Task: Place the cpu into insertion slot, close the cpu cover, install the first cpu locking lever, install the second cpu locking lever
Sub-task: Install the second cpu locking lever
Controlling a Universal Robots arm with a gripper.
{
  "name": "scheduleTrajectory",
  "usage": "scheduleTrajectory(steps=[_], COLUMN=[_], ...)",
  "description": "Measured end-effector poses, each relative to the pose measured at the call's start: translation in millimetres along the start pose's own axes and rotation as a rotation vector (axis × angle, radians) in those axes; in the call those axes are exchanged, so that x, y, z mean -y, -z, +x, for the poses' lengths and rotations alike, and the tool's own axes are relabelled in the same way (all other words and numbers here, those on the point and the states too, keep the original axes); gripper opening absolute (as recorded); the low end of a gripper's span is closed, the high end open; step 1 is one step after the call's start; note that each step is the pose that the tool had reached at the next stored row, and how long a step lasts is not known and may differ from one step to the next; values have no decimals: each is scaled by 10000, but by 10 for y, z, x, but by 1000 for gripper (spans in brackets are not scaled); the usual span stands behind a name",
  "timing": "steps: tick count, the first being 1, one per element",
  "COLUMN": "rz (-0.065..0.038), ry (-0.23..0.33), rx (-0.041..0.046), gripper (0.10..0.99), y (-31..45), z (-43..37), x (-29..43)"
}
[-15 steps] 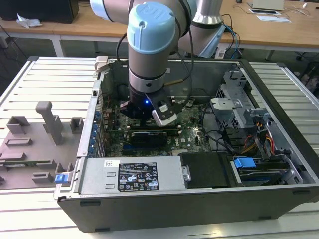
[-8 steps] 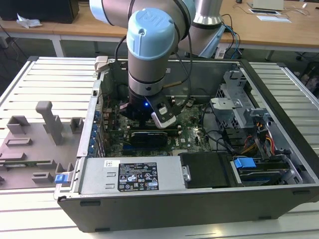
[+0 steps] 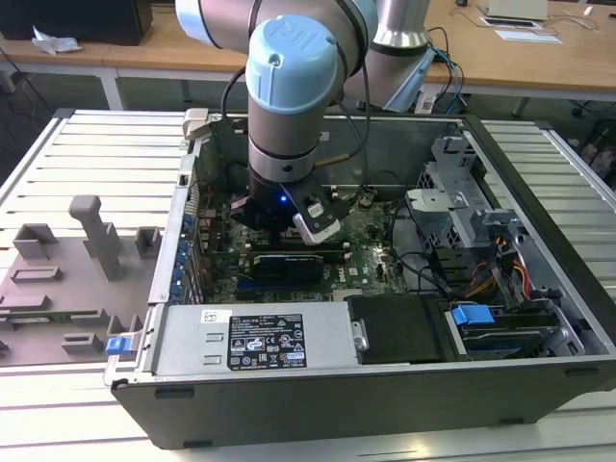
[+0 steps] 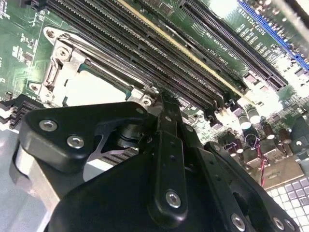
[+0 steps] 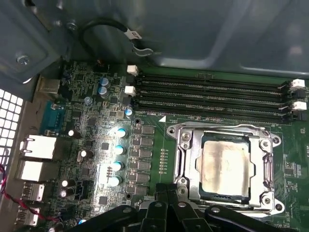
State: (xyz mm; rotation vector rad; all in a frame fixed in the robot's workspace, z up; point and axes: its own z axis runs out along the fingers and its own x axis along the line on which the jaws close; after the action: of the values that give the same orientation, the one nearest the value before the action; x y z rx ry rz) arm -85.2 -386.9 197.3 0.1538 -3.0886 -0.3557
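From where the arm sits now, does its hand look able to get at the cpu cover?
Probably yes. The hand hangs just beside the insertion slot, where the cpu cover lies flat around the cpu. Nothing stands between them.

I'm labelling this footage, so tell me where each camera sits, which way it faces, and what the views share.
Exterior view: off the arm, above and outside, looking down into the open computer case; the arm's blue-capped joint shows.
First wrist view: on the arm, facing the motherboard, with the cpu seated in the insertion slot; the end effector shows.
Second wrist view: on the arm, looking across the end effector at the memory slots.
Both wrist views share the cpu.
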Motion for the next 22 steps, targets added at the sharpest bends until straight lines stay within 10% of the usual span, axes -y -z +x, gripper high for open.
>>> scheduleTrajectory(steps=[5,9,19,22], rz=[29,132,1318,1901], ry=[17,-37,-158,-196], rx=[23,-202,-565,-635], gripper=[106,106,106,106], y=[155,146,53,26], z=[0,-203,-491,-551], x=[-22,-79,-382,-525])
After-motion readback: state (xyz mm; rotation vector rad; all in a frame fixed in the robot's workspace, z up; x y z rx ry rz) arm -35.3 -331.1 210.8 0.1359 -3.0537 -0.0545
